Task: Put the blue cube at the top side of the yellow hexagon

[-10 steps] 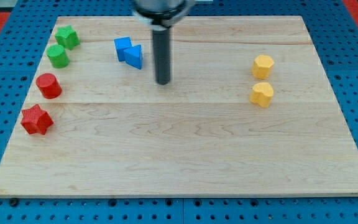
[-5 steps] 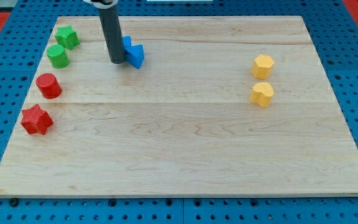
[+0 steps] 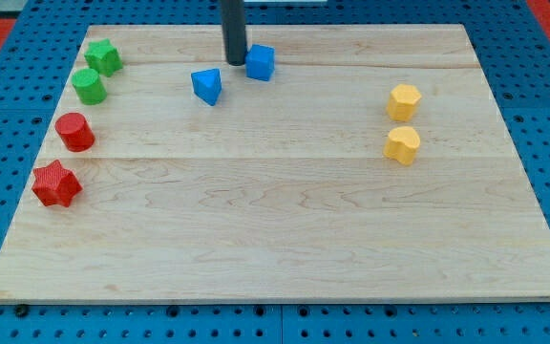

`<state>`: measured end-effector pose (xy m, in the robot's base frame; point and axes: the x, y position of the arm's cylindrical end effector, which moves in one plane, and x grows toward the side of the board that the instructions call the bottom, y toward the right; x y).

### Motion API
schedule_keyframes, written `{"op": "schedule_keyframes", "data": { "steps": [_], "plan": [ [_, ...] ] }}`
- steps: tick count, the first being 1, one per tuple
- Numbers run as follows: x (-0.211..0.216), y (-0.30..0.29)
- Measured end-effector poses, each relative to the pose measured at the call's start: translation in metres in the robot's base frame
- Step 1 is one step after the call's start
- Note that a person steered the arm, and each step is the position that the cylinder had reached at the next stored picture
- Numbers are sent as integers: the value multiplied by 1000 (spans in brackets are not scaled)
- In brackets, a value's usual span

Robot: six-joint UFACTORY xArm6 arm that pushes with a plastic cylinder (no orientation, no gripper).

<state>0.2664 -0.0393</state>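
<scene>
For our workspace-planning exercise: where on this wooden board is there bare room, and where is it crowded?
Free: the whole lower half, and the middle between the blue cube and yellow hexagon. Crowded: the left edge with green and red blocks, and the top where my tip sits left of the cube.

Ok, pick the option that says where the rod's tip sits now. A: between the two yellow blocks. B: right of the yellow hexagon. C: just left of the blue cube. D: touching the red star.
C: my tip stands at the view's left of the blue cube, close against it, near the board's top edge, far from the yellow hexagon at the view's right.
</scene>
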Motion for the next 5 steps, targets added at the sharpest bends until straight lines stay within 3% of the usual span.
{"op": "schedule_keyframes", "data": {
  "steps": [5],
  "plan": [
    [41, 151]
  ]
}}
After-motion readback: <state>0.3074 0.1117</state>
